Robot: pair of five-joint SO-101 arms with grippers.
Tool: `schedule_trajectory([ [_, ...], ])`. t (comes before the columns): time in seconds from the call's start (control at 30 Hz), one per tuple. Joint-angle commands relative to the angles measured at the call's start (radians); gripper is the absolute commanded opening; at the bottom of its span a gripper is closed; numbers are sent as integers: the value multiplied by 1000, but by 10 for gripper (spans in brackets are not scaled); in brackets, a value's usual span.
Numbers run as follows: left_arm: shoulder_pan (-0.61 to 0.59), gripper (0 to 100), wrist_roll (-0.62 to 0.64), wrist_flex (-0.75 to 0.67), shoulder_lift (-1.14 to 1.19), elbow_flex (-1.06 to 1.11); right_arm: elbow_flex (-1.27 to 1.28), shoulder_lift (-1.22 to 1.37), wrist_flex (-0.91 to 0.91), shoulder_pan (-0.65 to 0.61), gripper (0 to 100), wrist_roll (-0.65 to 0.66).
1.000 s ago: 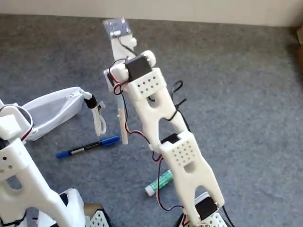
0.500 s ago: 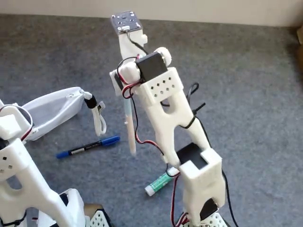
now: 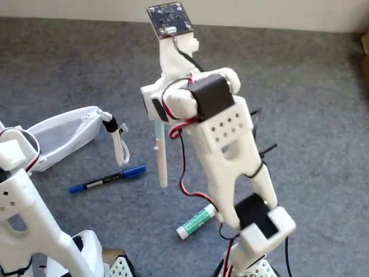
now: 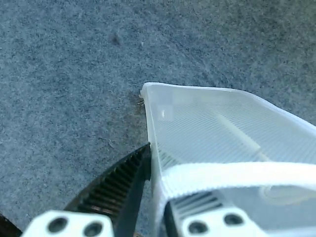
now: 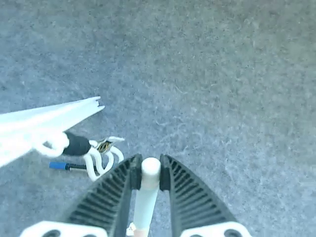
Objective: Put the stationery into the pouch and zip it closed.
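Pouch: unzipped on the carpet, left gripper clamped on its edge. White pen pinched in the right gripper, above the carpet near the pouch mouth. Blue pen and green tube — loose, not yet packed.

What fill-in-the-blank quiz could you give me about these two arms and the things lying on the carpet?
The right tool is shut on a ___ pen.
The other tool, the ___ one, pinches the pouch.
A marker with a ___ cap lies on the carpet.
Missing words: white; left; blue.
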Motion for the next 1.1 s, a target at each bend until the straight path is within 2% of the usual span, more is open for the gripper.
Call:
schedule_trajectory([
  [0.0,15,5,12,-34,-5,-15,48,-131,13,-47,5,2],
  [0.5,15,5,14,-34,-5,-15,94,-377,15,-102,5,3],
  [0.73,15,5,11,-34,-5,-15,199,-518,10,-205,5,115],
  [1.07,15,5,9,-41,-12,16,550,-776,-236,-311,5,115],
])
